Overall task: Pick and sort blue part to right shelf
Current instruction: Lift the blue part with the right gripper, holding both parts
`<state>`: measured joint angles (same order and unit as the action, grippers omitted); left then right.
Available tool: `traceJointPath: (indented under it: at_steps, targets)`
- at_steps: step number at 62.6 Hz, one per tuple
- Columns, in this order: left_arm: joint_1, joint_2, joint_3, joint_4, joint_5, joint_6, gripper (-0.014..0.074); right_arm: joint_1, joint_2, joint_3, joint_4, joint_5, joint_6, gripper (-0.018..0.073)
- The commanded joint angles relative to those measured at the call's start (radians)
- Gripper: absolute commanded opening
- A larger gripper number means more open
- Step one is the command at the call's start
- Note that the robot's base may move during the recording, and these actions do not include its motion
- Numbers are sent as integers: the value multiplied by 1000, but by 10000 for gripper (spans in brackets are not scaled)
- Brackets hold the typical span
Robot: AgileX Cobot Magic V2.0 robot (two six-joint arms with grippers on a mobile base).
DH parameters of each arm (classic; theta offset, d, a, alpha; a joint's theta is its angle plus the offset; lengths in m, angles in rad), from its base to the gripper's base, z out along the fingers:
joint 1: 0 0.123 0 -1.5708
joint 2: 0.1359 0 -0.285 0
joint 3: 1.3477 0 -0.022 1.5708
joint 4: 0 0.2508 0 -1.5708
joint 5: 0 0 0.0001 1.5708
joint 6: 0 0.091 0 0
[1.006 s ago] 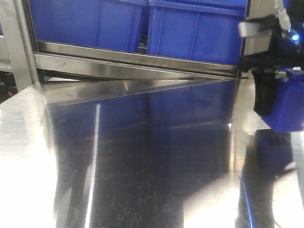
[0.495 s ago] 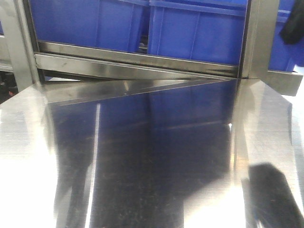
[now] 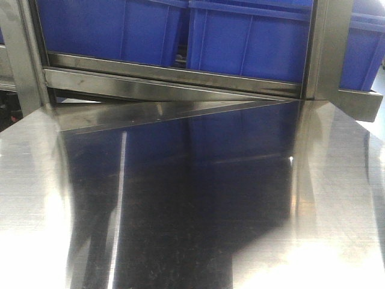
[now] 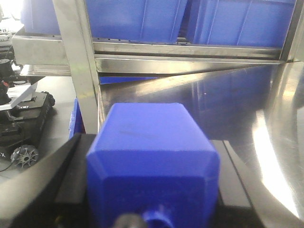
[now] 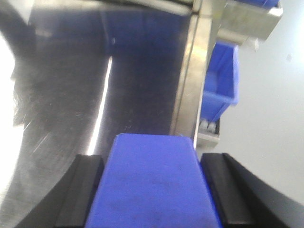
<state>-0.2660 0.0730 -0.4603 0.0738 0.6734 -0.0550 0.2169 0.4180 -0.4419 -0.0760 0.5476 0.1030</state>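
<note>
My left gripper (image 4: 153, 142) is shut on a blue part (image 4: 152, 161), a blocky piece with bevelled edges held between black fingers (image 4: 76, 166) above the steel table. My right gripper (image 5: 154, 161) is shut on a second blue part (image 5: 154, 190), held near the table's right edge. The steel shelf rack stands at the back of the table, with a flat front rail (image 3: 174, 75) and large blue bins (image 3: 252, 42). Its right section (image 3: 355, 99) holds another blue bin (image 3: 361, 54). Neither gripper shows in the front view.
The reflective steel table (image 3: 180, 198) fills the front view. An upright steel post (image 4: 78, 71) stands ahead of the left gripper, with black equipment (image 4: 19, 118) to its left. Past the table's right edge (image 5: 190, 90) a lower blue bin (image 5: 221, 80) sits above grey floor.
In the front view, the right gripper with its blue part was at the right edge two seconds ago. It rose out of the frame, and its shadow on the table is gone.
</note>
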Motion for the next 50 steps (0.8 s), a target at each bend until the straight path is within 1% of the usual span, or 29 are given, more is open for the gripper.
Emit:
traceJointPath:
  at_steps: [1, 10, 16, 20, 35, 50]
  targets:
    - [-4, 11, -27, 5, -67, 1, 262, 0, -104, 2, -39, -100, -10, 290]
    - [-4, 11, -27, 5, -60, 1, 262, 0, -267, 5, -44, -111, -12, 290]
    - [-4, 11, -27, 5, -60, 1, 262, 0, -329, 5, -47, -120, -12, 290]
    - [-4, 11, -27, 5, -60, 1, 262, 0, -360, 5, -47, -151, -12, 290]
    - [-4, 11, -27, 5, -60, 1, 262, 0, -376, 4, -47, -306, -12, 290]
    - [-4, 11, -27, 5, -60, 1, 262, 0, -376, 4, -47, -314, -12, 290]
